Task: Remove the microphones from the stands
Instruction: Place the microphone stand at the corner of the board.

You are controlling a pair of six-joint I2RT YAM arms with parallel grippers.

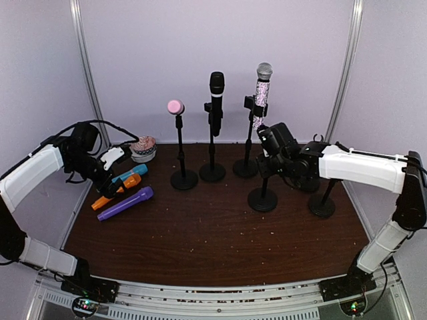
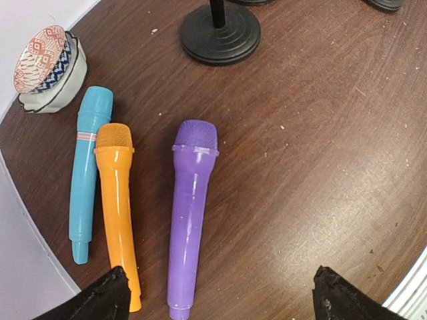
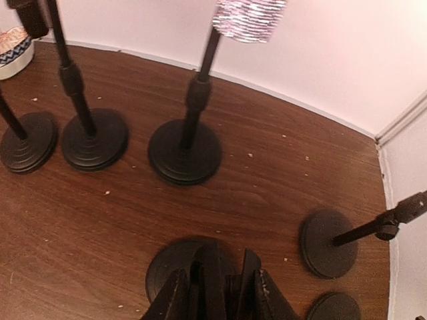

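Observation:
Three stands at the back hold microphones: a pink-headed one (image 1: 175, 107), a black one (image 1: 216, 93) and a glittery silver one (image 1: 261, 93), whose body shows in the right wrist view (image 3: 248, 19). My right gripper (image 1: 267, 159) (image 3: 221, 293) is closed around the clip of an empty black stand (image 1: 262, 199) (image 3: 167, 263) in front of them. My left gripper (image 1: 112, 185) (image 2: 217, 300) is open and empty, hovering over loose blue (image 2: 85, 170), orange (image 2: 117, 207) and purple (image 2: 190, 213) microphones lying on the table at the left.
A patterned bowl (image 1: 143, 149) (image 2: 47, 67) sits at the back left. Another empty stand (image 1: 322, 203) (image 3: 327, 243) leans at the right. White walls close in the brown table (image 1: 220, 247) on three sides.

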